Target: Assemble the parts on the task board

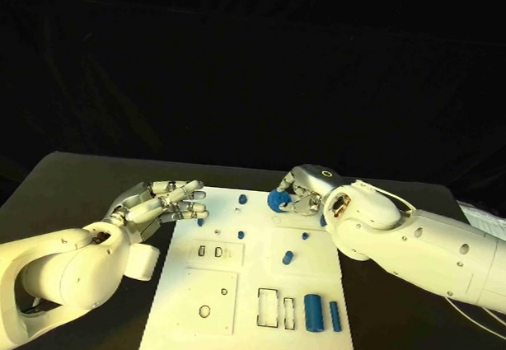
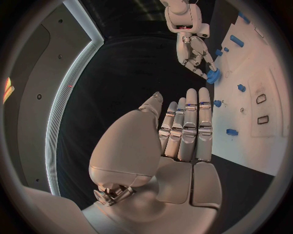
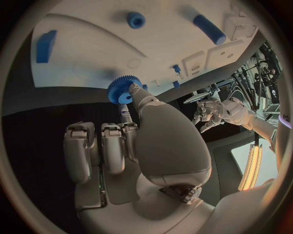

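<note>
The white task board [image 1: 254,307] lies in the middle of the black table. My right hand [image 1: 311,192] hovers over its far edge and pinches a blue toothed gear [image 1: 280,200] [image 3: 122,90] [image 2: 213,75] between thumb and a finger. My left hand [image 1: 161,204] [image 2: 183,131] stays beside the board's left edge, fingers stretched out and holding nothing. Small blue pegs [image 1: 244,199] [image 1: 289,258] stand on the board's far half. Two long blue cylinders [image 1: 311,313] [image 1: 335,315] lie at its near right.
Rectangular and round cut-outs [image 1: 268,307] mark the board's near half. White papers [image 1: 499,221] lie at the table's far right edge. Black table [image 1: 73,184] surrounds the board on both sides.
</note>
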### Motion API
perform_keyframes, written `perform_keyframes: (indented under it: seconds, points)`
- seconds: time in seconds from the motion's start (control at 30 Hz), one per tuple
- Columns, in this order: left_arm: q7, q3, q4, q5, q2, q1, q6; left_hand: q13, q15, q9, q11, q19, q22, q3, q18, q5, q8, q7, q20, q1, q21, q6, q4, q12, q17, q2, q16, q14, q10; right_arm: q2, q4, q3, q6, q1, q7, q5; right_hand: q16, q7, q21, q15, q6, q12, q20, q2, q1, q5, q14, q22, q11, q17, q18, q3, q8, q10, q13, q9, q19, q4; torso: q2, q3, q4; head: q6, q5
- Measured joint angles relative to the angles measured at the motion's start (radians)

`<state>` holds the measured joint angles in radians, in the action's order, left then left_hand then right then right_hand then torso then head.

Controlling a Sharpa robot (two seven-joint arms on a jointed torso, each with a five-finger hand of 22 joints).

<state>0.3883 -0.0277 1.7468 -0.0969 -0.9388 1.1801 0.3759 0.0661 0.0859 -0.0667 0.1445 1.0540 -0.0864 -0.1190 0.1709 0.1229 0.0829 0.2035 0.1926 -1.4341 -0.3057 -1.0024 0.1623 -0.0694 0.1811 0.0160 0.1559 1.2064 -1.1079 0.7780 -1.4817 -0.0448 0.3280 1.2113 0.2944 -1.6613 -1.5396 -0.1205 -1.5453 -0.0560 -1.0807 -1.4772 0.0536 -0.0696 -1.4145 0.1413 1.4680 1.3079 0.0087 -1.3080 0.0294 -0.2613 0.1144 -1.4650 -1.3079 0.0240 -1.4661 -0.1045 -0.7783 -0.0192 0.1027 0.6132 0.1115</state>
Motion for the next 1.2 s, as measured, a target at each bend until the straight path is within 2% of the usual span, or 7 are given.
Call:
perform_keyframes:
  seconds: [0.17, 0.33, 0.57, 0.83, 1.03, 1.2]
  points:
    - [0.000, 0.000, 0.000, 0.000, 0.001, 0.000, 0.000, 0.000, 0.000, 0.000, 0.000, 0.000, 0.000, -0.001, 0.000, 0.000, 0.000, 0.000, 0.000, 0.000, 0.000, 0.000, -0.001, 0.000, 0.000, 0.000, 0.000, 0.000, 0.000, -0.036, -0.030, 0.001, 0.019, 0.002, 0.007, -0.039, 0.000, 0.000, -0.001, 0.000, 0.000, 0.000, 0.000, -0.006, 0.014, 0.000, 0.000, 0.000, 0.000, 0.000, 0.000, 0.000, 0.000, 0.000, 0.000, 0.000, 0.000, 0.000, 0.000, -0.0006, 0.0017, -0.001, -0.003]
    - [-0.001, 0.000, 0.000, 0.000, 0.002, 0.000, 0.000, 0.000, 0.000, 0.000, 0.000, 0.000, 0.000, -0.001, 0.000, 0.000, 0.000, 0.000, 0.000, 0.000, 0.000, 0.000, -0.001, 0.000, 0.000, 0.000, 0.000, 0.000, 0.000, -0.076, -0.028, 0.007, 0.026, 0.002, 0.012, -0.072, 0.000, 0.000, -0.004, 0.000, 0.000, 0.000, 0.000, -0.009, 0.017, 0.000, 0.000, 0.000, 0.000, 0.000, 0.000, 0.000, 0.000, 0.000, 0.000, 0.000, 0.000, 0.000, -0.001, -0.0011, 0.0028, 0.001, -0.010]
    - [-0.001, 0.000, 0.000, 0.000, 0.002, 0.000, -0.001, 0.000, 0.000, 0.000, 0.000, 0.000, 0.000, -0.001, 0.000, 0.000, 0.000, 0.000, 0.000, 0.000, 0.000, 0.000, -0.001, 0.000, 0.000, 0.000, 0.000, 0.000, 0.000, -0.135, 0.019, 0.021, 0.028, -0.008, 0.014, -0.098, 0.000, 0.000, -0.004, 0.000, 0.000, 0.000, 0.000, -0.009, 0.017, 0.000, 0.000, 0.000, 0.000, 0.000, 0.000, 0.000, 0.000, 0.000, 0.000, 0.000, 0.000, 0.000, -0.002, -0.0003, 0.0025, 0.006, -0.017]
    - [-0.001, 0.000, 0.000, 0.000, 0.003, 0.000, -0.001, 0.000, 0.000, 0.000, 0.000, 0.000, 0.000, -0.001, 0.000, 0.000, 0.000, 0.000, 0.000, -0.004, 0.000, 0.000, -0.001, 0.000, 0.001, -0.004, -0.005, 0.000, 0.000, -0.181, 0.069, 0.029, 0.021, -0.016, 0.014, -0.108, 0.000, 0.000, -0.004, 0.000, 0.000, 0.000, 0.000, -0.013, 0.027, -0.001, 0.000, 0.000, 0.000, 0.000, 0.000, -0.006, 0.000, 0.000, 0.000, 0.000, 0.000, -0.001, -0.002, 0.0005, 0.0012, 0.009, -0.021]
    - [-0.002, 0.000, 0.000, 0.000, 0.004, 0.000, -0.001, 0.000, 0.000, 0.000, 0.000, 0.000, 0.000, -0.001, 0.000, 0.000, 0.000, 0.000, 0.000, -0.004, 0.000, 0.000, -0.001, 0.000, 0.001, -0.004, -0.005, 0.000, 0.000, -0.202, 0.096, 0.032, 0.008, -0.023, 0.014, -0.109, 0.000, 0.000, -0.004, 0.000, 0.000, 0.000, 0.000, -0.015, 0.038, -0.006, 0.000, 0.000, 0.000, 0.000, 0.000, -0.007, 0.000, 0.000, 0.000, 0.000, 0.000, -0.001, -0.002, 0.0012, 0.0004, 0.013, -0.025]
    - [-0.002, 0.000, 0.000, 0.000, 0.004, 0.000, -0.001, 0.000, 0.000, 0.000, 0.000, 0.000, 0.000, -0.001, 0.000, 0.000, 0.000, 0.000, 0.000, -0.004, 0.000, 0.000, -0.001, 0.000, 0.001, -0.004, -0.005, 0.000, 0.000, -0.213, 0.115, 0.032, 0.001, -0.023, 0.014, -0.109, 0.000, 0.000, -0.004, 0.000, -0.001, 0.011, 0.000, -0.025, 0.060, -0.019, 0.000, 0.000, 0.000, 0.000, 0.000, -0.008, -0.003, 0.000, 0.000, 0.000, 0.000, -0.003, -0.002, 0.0011, -0.0005, 0.014, -0.026]
